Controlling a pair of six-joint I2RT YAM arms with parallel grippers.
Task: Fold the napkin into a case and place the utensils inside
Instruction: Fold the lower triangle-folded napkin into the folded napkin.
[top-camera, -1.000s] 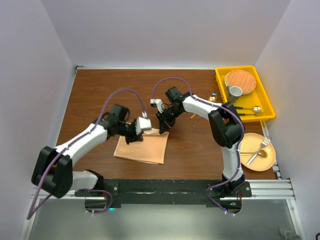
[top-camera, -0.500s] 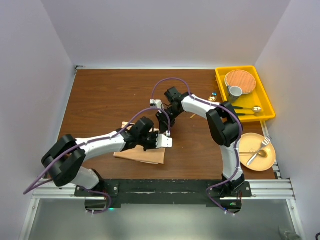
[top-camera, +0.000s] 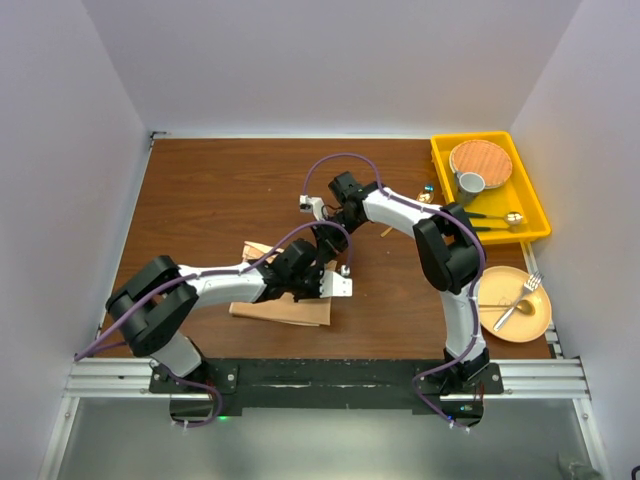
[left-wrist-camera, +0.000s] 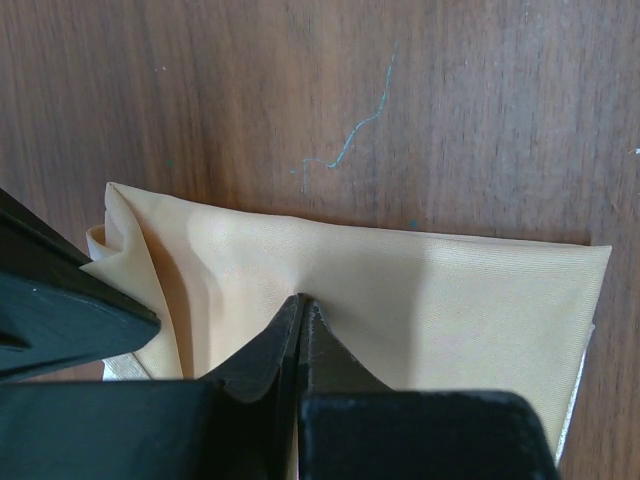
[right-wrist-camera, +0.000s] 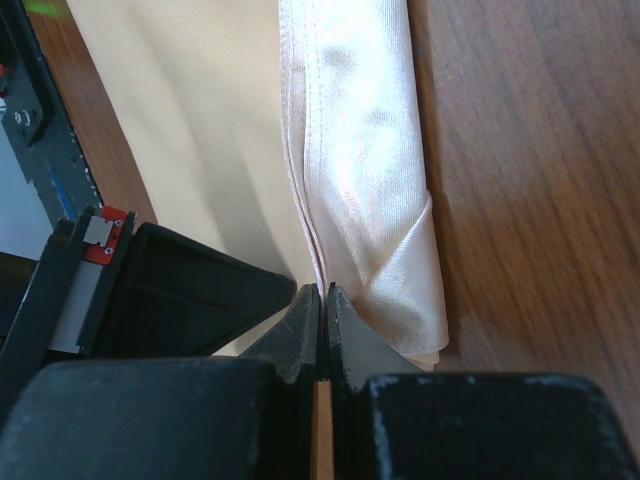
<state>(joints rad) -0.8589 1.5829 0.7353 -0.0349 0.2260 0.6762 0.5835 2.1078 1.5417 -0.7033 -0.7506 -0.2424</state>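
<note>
The left tool (left-wrist-camera: 301, 300) is closed tight on a puckered pinch of the napkin (left-wrist-camera: 420, 290) — the peach satin lies folded on the brown surface (top-camera: 200, 190), near the front edge and left of centre (in the top view the left arm (top-camera: 230, 280) covers much of it). Just right of that, the right tool (right-wrist-camera: 322, 292) has its tips together on the cloth's layered, rolled edge. Further right, a yellow tray (top-camera: 436, 160) holds a wood-toned plate (top-camera: 480, 158) and a cup (top-camera: 470, 184). Nearer the front, the utensils (top-camera: 525, 292) — a fork and a spoon — rest on a round yellow plate (top-camera: 540, 325), well apart from the napkin.
</note>
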